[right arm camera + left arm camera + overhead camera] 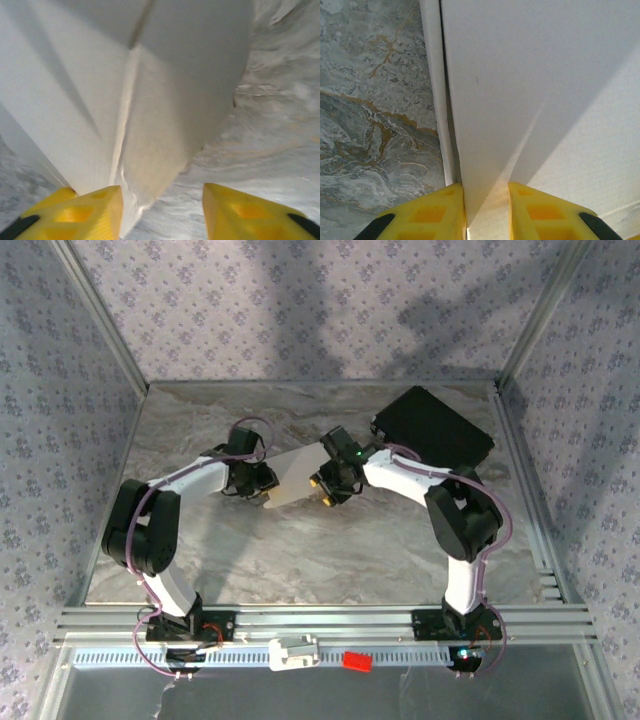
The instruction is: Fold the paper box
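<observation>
The white paper box lies on the middle of the marble table, between my two grippers. My left gripper is at its left edge, and in the left wrist view its yellow fingers are part open at a creased fold of the paper box, so the left gripper is not shut on it. My right gripper is at the sheet's right edge. In the right wrist view the right gripper is open, and the paper box lies against its left finger with bare table beyond.
A black rectangular case lies at the back right of the table. A white part and a small red piece sit on the front rail. Patterned walls close in the back and sides.
</observation>
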{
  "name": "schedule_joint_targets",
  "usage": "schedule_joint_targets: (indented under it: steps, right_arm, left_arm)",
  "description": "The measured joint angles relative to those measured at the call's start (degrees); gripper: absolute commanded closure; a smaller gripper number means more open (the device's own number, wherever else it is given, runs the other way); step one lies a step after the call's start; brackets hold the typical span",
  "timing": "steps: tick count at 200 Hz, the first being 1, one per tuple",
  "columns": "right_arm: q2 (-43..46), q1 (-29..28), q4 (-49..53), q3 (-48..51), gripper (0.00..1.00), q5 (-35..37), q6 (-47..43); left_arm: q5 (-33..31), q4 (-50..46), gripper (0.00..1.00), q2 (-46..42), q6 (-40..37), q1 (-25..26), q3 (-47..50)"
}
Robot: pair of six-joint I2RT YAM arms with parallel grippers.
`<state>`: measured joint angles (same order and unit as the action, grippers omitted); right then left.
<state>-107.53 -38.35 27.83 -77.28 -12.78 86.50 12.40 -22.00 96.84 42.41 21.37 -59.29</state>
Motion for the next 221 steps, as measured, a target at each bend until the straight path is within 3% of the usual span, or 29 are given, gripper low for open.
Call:
schedule_joint_targets:
  steps: [20, 61, 87, 113, 156, 221]
  right_arm:
    - [3.4, 1.3, 6.7, -3.8, 0.39, 3.0, -7.3]
    - [9.8, 7.8, 11.9, -10.4, 0.44, 5.7, -27.7]
    - [0.6, 12.1, 14.6, -20.4, 0.47, 2.3, -43.2]
    - [-11.0, 12.9, 17.4, -26.5, 0.47, -2.4, -53.2]
    - [-17.2, 10.6, 21.6, -26.5, 0.55, -7.9, -58.9]
    - [-16.7, 9.2, 22.9, -24.7, 0.59, -6.5, -61.5]
  left_arm:
    - [-0.4, -1.4, 0.74, 0.0, -2.2, 0.0, -0.7]
    - [-0.9, -3.5, 0.74, 0.5, -5.3, -0.2, -1.8]
    - [-1.0, -3.8, 0.74, 0.8, -6.6, -0.4, -2.2]
    - [-1.1, -4.0, 0.74, 0.9, -7.5, -0.4, -2.4]
    - [-1.1, -4.9, 0.72, 2.1, -8.8, -0.7, -4.0]
    - [-1.5, -6.8, 0.7, 3.1, -10.4, -0.7, -5.8]
